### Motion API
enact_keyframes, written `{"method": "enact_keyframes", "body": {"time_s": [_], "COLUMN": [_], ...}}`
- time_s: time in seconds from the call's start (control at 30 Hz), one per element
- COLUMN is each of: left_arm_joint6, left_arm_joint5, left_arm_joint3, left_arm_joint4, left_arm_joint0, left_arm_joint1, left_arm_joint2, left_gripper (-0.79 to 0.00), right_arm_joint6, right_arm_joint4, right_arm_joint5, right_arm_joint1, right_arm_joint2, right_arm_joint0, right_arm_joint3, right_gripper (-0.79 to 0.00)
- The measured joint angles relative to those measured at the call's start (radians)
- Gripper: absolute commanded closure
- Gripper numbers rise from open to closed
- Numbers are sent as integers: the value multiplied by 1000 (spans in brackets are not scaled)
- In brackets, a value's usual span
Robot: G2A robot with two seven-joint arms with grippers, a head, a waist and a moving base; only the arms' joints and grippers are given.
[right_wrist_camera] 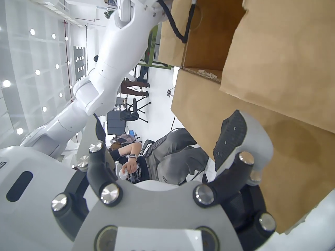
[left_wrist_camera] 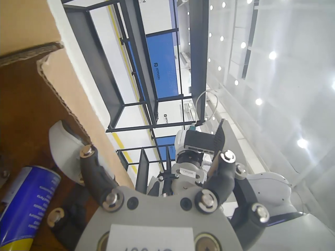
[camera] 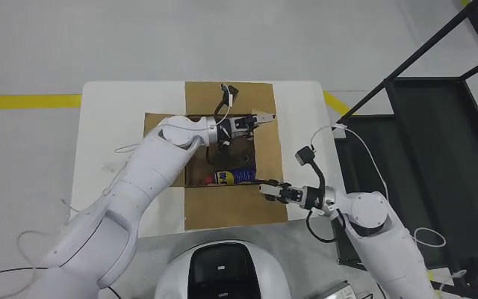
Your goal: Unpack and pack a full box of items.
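Lying inside the open box (camera: 202, 97) at its near side, a blue spray can (camera: 231, 177) seems not yet unpacked; left gripper (camera: 261, 118) at its right wall, right gripper (camera: 266, 187) by the near flap (camera: 231, 211), both open, empty.

Left arm (camera: 142, 187) and right arm (camera: 377, 224): glossy white rounded shells. Wrist plates (right_wrist_camera: 157, 210) grey, with silver screws (right_wrist_camera: 110, 193) and black links. Fingers (right_wrist_camera: 257, 142) pale grey with black studded pads (right_wrist_camera: 230, 137). Black cable (camera: 317, 176) loops at the right wrist.
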Motion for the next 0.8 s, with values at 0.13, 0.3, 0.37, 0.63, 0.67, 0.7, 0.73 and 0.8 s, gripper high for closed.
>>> {"method": "enact_keyframes", "body": {"time_s": [0.13, 0.3, 0.37, 0.63, 0.67, 0.7, 0.73, 0.8], "left_arm_joint6": [-1, -14, -27, -88, -100, -108, -115, -129], "left_arm_joint5": [5, 5, 2, -31, -41, -49, -58, -82], "left_arm_joint3": [-24, -35, -31, 6, 9, 11, 11, 7], "left_arm_joint4": [10, 14, 12, 18, 20, 22, 25, 35], "left_arm_joint0": [-3, -3, -2, -4, -4, -2, 0, 9], "left_arm_joint1": [-17, -41, -50, -62, -59, -56, -53, -42], "left_arm_joint2": [6, 17, 20, 4, -3, -9, -16, -32], "left_gripper": [-785, -785, -785, -785, -785, -785, -785, -785], "right_arm_joint6": [49, -8, -83, -185, -203, -218, -234, -271], "right_arm_joint4": [-7, -28, -14, 78, 87, 91, 96, 108], "right_arm_joint5": [8, 25, 4, -87, -98, -107, -118, -140], "right_arm_joint1": [3, 3, 0, -1, -1, -2, -2, -4], "right_arm_joint2": [-28, -40, -34, 17, 26, 33, 39, 50], "right_arm_joint0": [-2, -1, -6, -62, -71, -78, -85, -99], "right_arm_joint3": [-10, 11, 20, 15, 12, 10, 8, 7], "right_gripper": [-785, -785, -785, -785, -785, -785, -785, -785]}}
